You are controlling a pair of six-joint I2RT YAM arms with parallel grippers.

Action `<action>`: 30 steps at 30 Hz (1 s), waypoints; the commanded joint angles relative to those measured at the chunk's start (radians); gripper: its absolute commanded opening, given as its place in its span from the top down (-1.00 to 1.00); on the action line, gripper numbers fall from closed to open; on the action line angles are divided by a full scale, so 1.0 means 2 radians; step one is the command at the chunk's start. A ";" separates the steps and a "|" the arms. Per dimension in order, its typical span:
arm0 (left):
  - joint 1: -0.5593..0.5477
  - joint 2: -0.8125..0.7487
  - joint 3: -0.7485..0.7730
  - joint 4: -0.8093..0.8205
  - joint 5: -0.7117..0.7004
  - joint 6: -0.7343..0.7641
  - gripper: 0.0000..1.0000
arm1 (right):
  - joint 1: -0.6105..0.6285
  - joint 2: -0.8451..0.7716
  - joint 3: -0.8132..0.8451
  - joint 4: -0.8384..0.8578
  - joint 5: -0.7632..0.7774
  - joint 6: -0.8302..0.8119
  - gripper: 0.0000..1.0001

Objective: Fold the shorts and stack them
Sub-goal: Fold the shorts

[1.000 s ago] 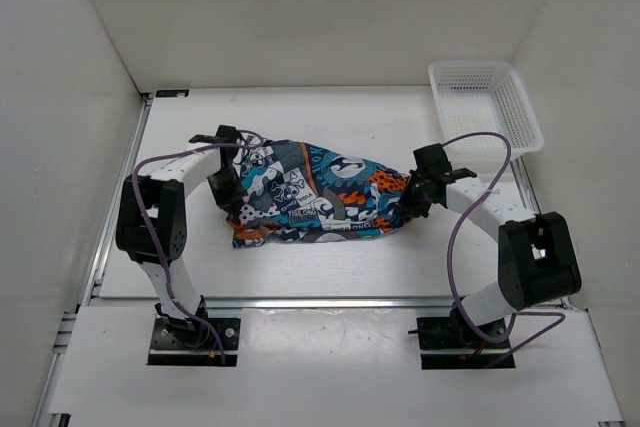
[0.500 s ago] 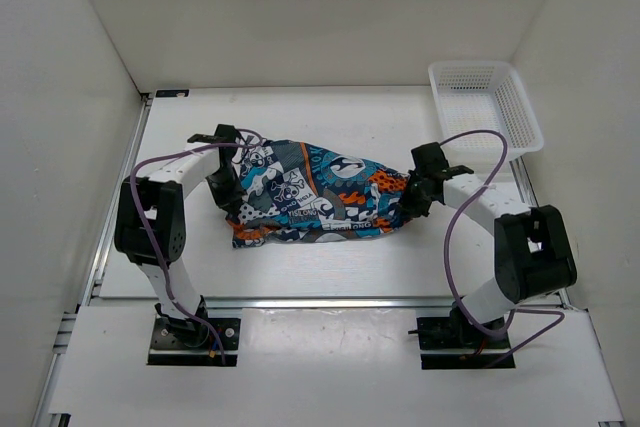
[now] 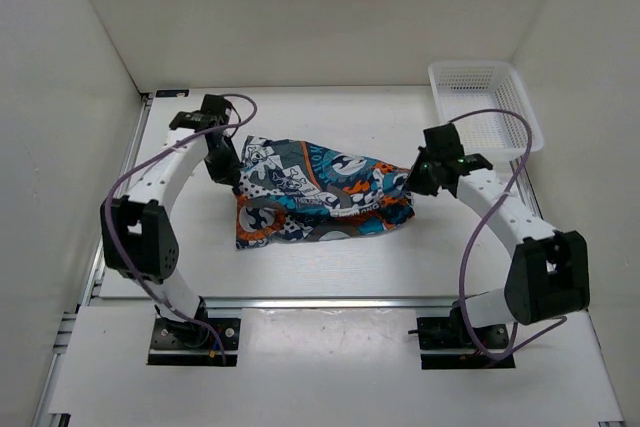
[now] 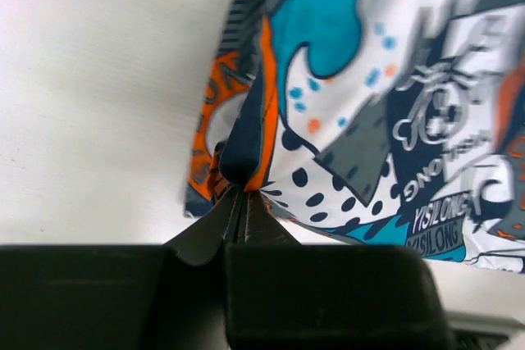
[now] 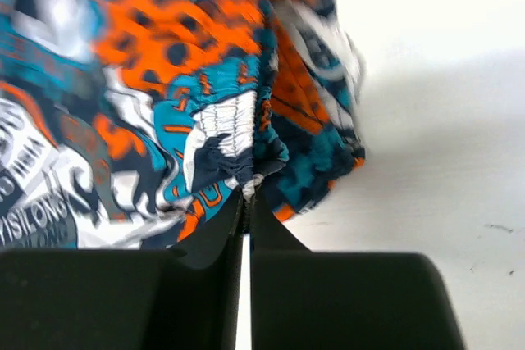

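Top external view: left gripper clamped on left edge of shorts; shorts bunched mid-table; right gripper pinching right edge; white basket far right, apart from shorts.

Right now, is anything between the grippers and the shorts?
No. The left gripper is shut on the left edge of the shorts and the right gripper on their right edge, with cloth pinched directly in both. The basket sits at the far right, apart from the cloth.
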 commanded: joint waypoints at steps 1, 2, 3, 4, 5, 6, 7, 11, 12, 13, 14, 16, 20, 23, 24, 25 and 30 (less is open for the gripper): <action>0.003 -0.072 0.036 -0.039 0.036 0.012 0.79 | -0.014 -0.033 0.044 -0.026 0.028 -0.025 1.00; 0.003 -0.079 0.036 -0.044 0.042 0.016 0.79 | -0.023 -0.039 0.051 -0.030 0.028 -0.025 1.00; -0.002 -0.085 0.030 -0.044 0.042 0.016 0.79 | -0.030 -0.046 0.051 -0.035 0.028 -0.031 1.00; -0.002 -0.101 0.022 -0.044 0.052 0.016 0.79 | -0.031 -0.046 0.051 -0.035 0.028 -0.038 1.00; -0.007 -0.108 0.010 -0.044 0.053 0.016 0.79 | -0.037 -0.052 0.041 -0.035 0.028 -0.038 1.00; -0.007 -0.115 -0.021 -0.044 0.059 0.016 0.79 | -0.041 -0.052 0.035 -0.035 0.028 -0.044 1.00; -0.012 -0.128 -0.039 -0.035 0.065 0.010 0.79 | -0.041 -0.052 0.028 -0.035 0.033 -0.049 1.00; -0.012 -0.148 -0.137 0.004 0.057 -0.002 0.79 | -0.046 -0.043 -0.016 -0.017 0.021 -0.054 1.00; -0.012 -0.148 -0.155 0.014 0.051 -0.011 0.79 | -0.046 -0.043 -0.038 -0.005 0.015 -0.054 1.00; -0.012 -0.139 -0.184 0.034 0.046 -0.019 0.79 | -0.046 -0.036 -0.048 0.001 0.010 -0.054 1.00; -0.012 -0.132 -0.195 0.045 0.041 -0.023 0.79 | -0.046 -0.027 -0.056 0.001 0.002 -0.060 1.00; -0.008 -0.111 -0.210 0.060 0.028 -0.030 0.79 | -0.046 -0.016 -0.076 0.015 -0.013 -0.064 1.00; -0.008 -0.072 -0.190 0.060 0.017 -0.041 0.28 | -0.046 0.013 -0.072 0.007 -0.045 -0.089 0.08; -0.008 -0.086 -0.160 0.044 0.013 -0.041 -0.26 | -0.046 0.008 -0.066 -0.007 -0.023 -0.103 -0.41; -0.008 -0.092 -0.152 0.035 0.007 -0.041 -0.28 | -0.046 0.008 -0.053 -0.016 -0.019 -0.103 -0.49; -0.008 -0.097 -0.136 0.016 0.006 -0.041 -0.28 | -0.051 0.001 -0.048 -0.022 -0.013 -0.103 -0.54; -0.008 -0.132 -0.106 -0.011 -0.014 -0.041 -0.31 | -0.064 -0.003 -0.026 -0.023 -0.029 -0.103 -0.59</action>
